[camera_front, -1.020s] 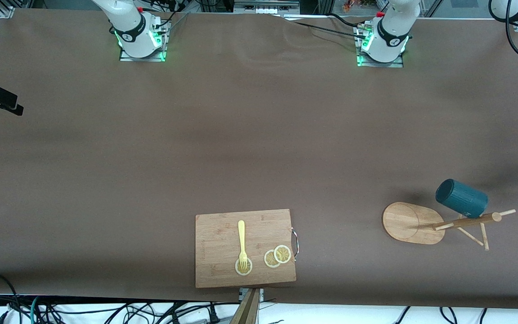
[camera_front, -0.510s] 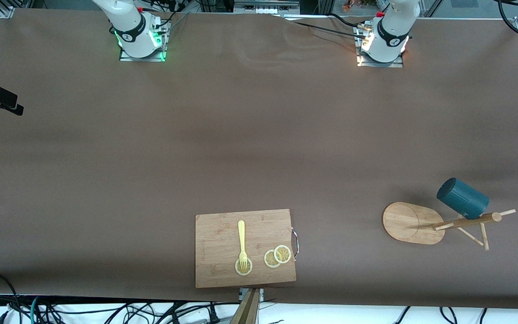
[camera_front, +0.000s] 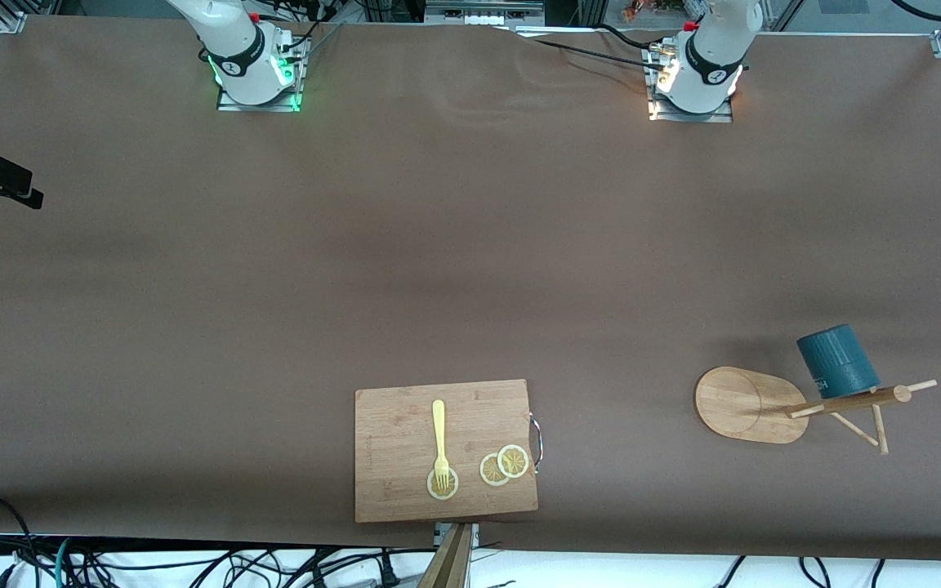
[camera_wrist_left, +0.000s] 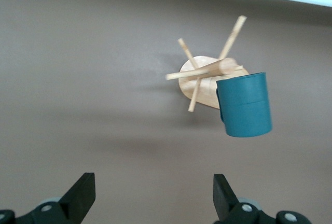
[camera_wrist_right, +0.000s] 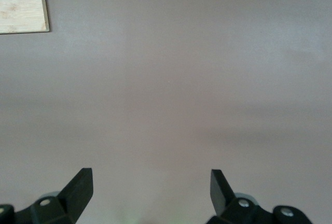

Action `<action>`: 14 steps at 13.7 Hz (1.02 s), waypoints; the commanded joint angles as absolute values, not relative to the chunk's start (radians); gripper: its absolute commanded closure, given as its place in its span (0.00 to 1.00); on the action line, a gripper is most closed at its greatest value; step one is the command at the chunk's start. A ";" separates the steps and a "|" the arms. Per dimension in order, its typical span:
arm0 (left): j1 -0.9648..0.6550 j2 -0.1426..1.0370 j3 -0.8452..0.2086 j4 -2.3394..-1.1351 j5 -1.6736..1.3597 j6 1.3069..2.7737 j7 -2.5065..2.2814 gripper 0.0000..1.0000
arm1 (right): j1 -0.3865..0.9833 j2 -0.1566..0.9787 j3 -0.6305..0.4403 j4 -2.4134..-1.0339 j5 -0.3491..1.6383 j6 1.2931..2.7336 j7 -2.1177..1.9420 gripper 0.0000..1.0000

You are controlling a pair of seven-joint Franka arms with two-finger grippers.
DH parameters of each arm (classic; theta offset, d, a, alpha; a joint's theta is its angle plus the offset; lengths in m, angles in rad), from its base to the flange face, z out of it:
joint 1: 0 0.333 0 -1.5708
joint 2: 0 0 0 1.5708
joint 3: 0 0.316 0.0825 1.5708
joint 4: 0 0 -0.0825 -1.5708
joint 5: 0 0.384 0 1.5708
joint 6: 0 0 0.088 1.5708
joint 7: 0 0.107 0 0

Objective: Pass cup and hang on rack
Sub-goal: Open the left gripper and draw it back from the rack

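Brown table (camera_front: 438,245): cup (camera_front: 836,361) hangs on rack (camera_front: 773,402); left claw (camera_wrist_left: 153,195) and right claw (camera_wrist_right: 150,190) spread wide, empty.

Even, soft light from overhead covers my bench (camera_front: 470,245), with faint broad shadow bands across its middle. My wrist views look hazy; a bright strip glares along the upper edge of my left one.

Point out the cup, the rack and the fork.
cup (camera_front: 838,361): front view, on its ribbed side wall.
rack (camera_front: 736,402): front view, on its oval base.
fork (camera_front: 439,429): front view, on its handle.
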State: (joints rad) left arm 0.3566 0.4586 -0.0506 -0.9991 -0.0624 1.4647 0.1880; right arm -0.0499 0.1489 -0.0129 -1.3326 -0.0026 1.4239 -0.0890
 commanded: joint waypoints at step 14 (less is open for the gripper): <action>0.067 0.033 -0.025 -1.590 0.112 1.641 -0.057 0.00 | -0.061 0.146 -0.009 -1.333 0.014 1.425 -0.107 0.00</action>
State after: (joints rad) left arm 0.0716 0.1899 -0.0423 -1.3486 0.0877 1.5406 -0.0498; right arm -0.0502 0.1492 -0.0132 -1.3326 -0.0026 1.4239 -0.0898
